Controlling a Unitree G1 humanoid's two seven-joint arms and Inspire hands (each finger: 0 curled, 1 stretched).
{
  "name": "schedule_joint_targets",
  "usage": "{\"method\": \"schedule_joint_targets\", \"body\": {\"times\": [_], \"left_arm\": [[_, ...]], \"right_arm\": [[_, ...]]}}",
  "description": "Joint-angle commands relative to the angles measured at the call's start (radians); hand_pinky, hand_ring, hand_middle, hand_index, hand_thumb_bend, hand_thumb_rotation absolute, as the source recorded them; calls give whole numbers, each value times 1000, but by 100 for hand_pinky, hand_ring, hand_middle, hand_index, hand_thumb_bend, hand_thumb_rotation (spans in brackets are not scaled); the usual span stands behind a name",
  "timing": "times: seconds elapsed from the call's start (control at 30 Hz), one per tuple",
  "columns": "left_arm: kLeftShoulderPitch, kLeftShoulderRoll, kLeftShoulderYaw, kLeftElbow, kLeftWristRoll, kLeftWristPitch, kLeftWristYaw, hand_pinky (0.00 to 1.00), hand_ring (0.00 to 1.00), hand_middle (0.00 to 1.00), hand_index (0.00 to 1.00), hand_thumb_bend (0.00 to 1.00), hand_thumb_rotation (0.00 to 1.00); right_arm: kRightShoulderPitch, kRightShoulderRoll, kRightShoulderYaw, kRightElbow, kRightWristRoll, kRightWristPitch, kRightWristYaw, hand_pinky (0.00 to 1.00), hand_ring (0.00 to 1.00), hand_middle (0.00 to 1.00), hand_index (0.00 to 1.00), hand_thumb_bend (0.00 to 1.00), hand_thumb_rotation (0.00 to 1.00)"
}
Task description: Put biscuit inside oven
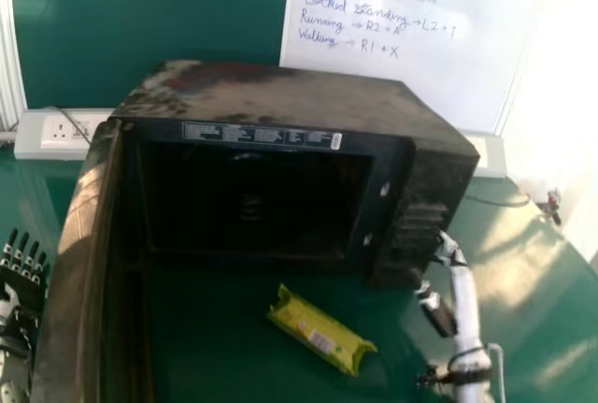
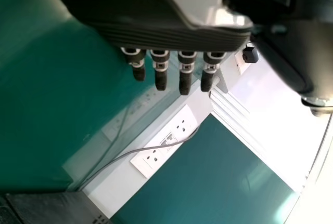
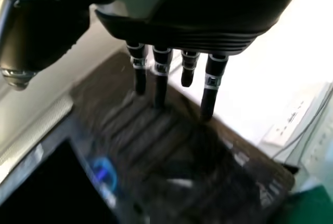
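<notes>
Yellow biscuit (image 1: 313,328) lies low centre in the head view, outside the open oven (image 1: 280,104). Left wrist view: left hand (image 2: 160,78) spread. Right wrist view: right hand (image 3: 160,86) spread by the panel (image 3: 148,135); pressing there could shove the oven.

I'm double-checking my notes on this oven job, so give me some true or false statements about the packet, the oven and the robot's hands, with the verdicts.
1. The biscuit packet lies on the table before the oven. True.
2. The oven door is shut. False: it stands open on the left.
3. The left hand has its fingers straight. True.
4. The right hand grips the packet. False: it is by the oven's right side, apart from the packet.
5. The packet is mostly red. False: yellow-green.
</notes>
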Motion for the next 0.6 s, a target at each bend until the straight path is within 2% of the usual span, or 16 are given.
{"method": "schedule_joint_targets", "body": {"times": [0.0, 0.3, 0.57], "left_arm": [[28, -21, -4, 29, 4, 30, 12, 73, 77, 45, 55, 50, 0], [27, -26, -7, 27, 3, 30, 18, 73, 76, 45, 55, 50, 0], [24, -25, -6, 37, 3, 23, 8, 74, 77, 44, 55, 50, 0]], "right_arm": [[49, -24, 23, -105, -36, 78, 79, 82, 90, 94, 99, 100, 88], [179, -50, -8, -502, -22, 319, 279, 87, 94, 95, 99, 100, 78], [233, -65, -25, -709, -56, 441, 389, 91, 93, 93, 98, 100, 77]]}}
